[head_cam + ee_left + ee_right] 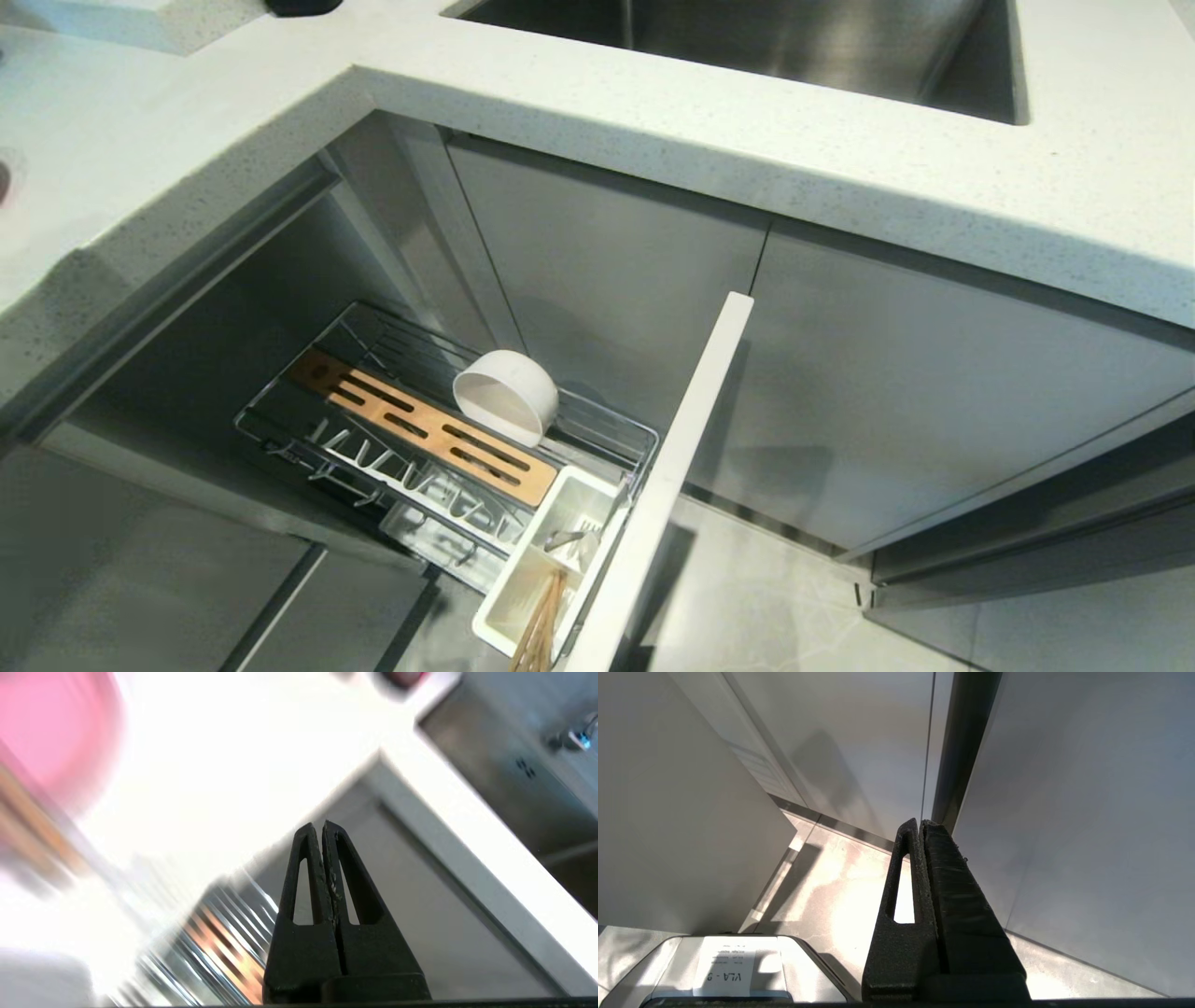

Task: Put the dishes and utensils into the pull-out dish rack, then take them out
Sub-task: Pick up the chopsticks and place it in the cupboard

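Three of the four task things already sit in the rack [280,431], which stands pulled out below the surface [653,103]: the bowl [507,395] lies tipped on its side against the far wire edge, beside the wooden strip [420,434], and the chopsticks [540,627] and spoon [566,539] stand in the white caddy [509,597] just behind the front panel [674,467]. The white prongs [411,471] hold nothing.

What looks left of loading is the plate [56,732], a pink blur at the edge of the left wrist view, lying on the white surface above the rack, not in it. The left gripper [323,828] has its fingers pressed together on nothing, and is out of the head view. The right gripper [920,828], fingers also pressed together and empty, hangs parked low by the cabinet doors and floor.

So the step in hand seems to be the plate's pickup. That would call for the left gripper to spread, take the plate by its rim, carry it down and stand it on edge between the prongs, clear of the bowl. A shallow plate offers little rim to pinch and could slip.
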`<state>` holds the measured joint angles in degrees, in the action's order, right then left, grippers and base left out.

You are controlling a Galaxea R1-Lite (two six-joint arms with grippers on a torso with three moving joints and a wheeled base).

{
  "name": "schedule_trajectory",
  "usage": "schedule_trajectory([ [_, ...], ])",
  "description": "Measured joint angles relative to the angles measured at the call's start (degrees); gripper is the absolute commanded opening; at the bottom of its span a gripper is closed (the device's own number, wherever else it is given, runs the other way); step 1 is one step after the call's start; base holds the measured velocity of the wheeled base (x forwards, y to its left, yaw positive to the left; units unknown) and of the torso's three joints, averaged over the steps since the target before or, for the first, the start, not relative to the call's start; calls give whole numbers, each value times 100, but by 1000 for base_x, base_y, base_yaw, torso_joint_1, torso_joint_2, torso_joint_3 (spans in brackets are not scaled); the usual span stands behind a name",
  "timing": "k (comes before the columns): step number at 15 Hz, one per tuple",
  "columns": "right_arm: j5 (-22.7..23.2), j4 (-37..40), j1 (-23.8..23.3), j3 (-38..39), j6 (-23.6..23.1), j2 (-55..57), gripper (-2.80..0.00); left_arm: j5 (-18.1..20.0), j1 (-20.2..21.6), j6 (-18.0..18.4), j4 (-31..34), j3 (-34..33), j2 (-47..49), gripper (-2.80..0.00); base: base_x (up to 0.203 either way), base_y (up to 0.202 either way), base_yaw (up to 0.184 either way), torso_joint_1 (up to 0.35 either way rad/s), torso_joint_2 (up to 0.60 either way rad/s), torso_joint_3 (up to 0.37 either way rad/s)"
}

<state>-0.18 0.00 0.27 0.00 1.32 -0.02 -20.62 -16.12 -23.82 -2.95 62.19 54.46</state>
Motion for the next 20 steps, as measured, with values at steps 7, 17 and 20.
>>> schedule_trajectory([
  [7, 0, 0, 0, 0, 0, 0, -280, 1161, 1985, 1175, 1566, 2291, -300, -280, 0, 0, 0, 0, 0, 0],
  [17, 0, 0, 0, 0, 0, 0, -280, 1432, 3315, -163, 4373, 4772, 1151, -280, 0, 0, 0, 0, 0, 0],
  [20, 0, 0, 0, 0, 0, 0, -280, 147, 2967, -102, 4322, 4806, 1665, -280, 0, 0, 0, 0, 0, 0],
])
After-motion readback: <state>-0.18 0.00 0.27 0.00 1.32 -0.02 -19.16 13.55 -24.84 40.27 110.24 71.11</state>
